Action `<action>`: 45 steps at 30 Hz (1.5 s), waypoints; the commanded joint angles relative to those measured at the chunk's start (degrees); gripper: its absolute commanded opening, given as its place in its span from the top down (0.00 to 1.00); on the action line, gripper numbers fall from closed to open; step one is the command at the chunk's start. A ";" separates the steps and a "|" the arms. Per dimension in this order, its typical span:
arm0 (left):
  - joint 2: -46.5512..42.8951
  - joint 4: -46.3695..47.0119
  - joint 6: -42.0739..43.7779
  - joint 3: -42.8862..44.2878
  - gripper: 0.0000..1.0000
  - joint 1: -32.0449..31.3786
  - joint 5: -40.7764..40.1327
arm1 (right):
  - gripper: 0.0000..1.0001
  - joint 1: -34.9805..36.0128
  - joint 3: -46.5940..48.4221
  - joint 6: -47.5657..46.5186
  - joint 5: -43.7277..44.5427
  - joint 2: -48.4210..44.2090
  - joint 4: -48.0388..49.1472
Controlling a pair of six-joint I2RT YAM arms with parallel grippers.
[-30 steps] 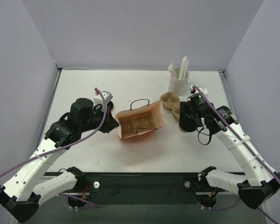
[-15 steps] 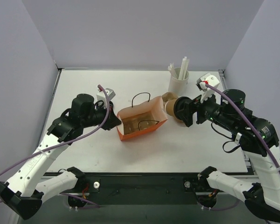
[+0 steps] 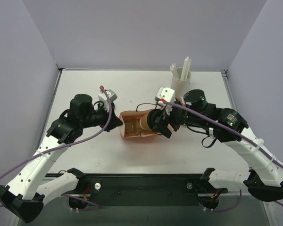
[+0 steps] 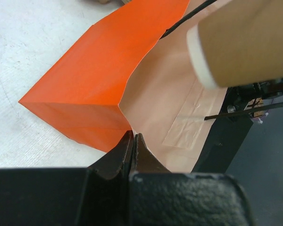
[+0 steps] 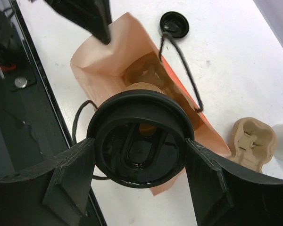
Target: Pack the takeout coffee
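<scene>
Coffee [image 5: 140, 141] over bag [image 5: 115, 56]; only R-wrist cam shows what's prob. loose lid [image 5: 174, 24].

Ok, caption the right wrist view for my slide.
Right gripper holds the takeout coffee at the mouth of the orange bag, its rim pinched by the left gripper.

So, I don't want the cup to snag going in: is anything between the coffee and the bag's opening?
Nothing visible. The right hand holds the coffee at the open mouth of the bag, the left hand pinches its rim, and the handles lie off to the sides.
</scene>
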 commanded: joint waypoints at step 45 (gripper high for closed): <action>-3.47 6.43 8.86 -6.38 1.00 1.21 0.83 | 0.56 16.51 -21.51 -32.87 25.75 9.65 18.19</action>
